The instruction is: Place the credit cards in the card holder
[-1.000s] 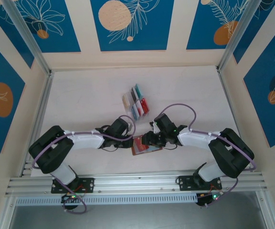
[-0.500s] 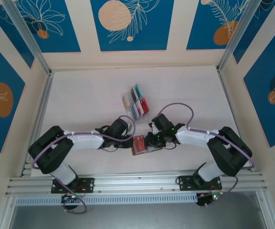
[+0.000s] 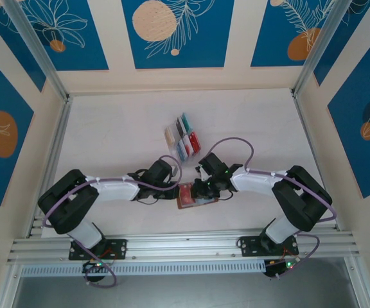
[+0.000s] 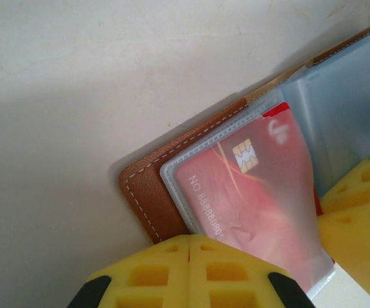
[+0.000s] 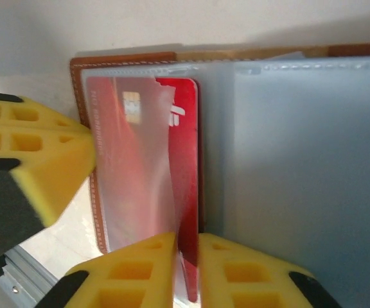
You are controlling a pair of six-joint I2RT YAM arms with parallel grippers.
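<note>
1. Between the two grippers, toward the near middle of the table (image 3: 121,122), the holder (image 4: 148,192) lies open and flat, with its brown leather underneath and its clear pockets (image 5: 300,160) facing up.
2. At the holder's left edge sits the left gripper (image 4: 190,247). Its yellow pads (image 4: 149,273) are pressed together with no gap, and their tips are over the stitched leather border. I cannot tell whether any leather is pinched between them.
3. From the right, the right gripper (image 5: 186,247) reaches over the holder. Its jaws are slightly open around the red card (image 5: 184,122), with one yellow pad on each side of the card's near end.
4. The red card is partly inside the holder's leftmost pocket. Its chip end and left side lie under the cloudy plastic, and its right strip is bare.
5. The red card's long edge runs alongside the holder's stitched left border, just inside it.
6. Farther back on the table, apart from the holder, stands a clear rack (image 3: 183,136). It holds the other cards (image 3: 194,142) upright in its slots, showing red, teal, cream and dark edges.
7. Both arms lie low over the table and angle inward, so the grippers are close together above the holder.
</note>
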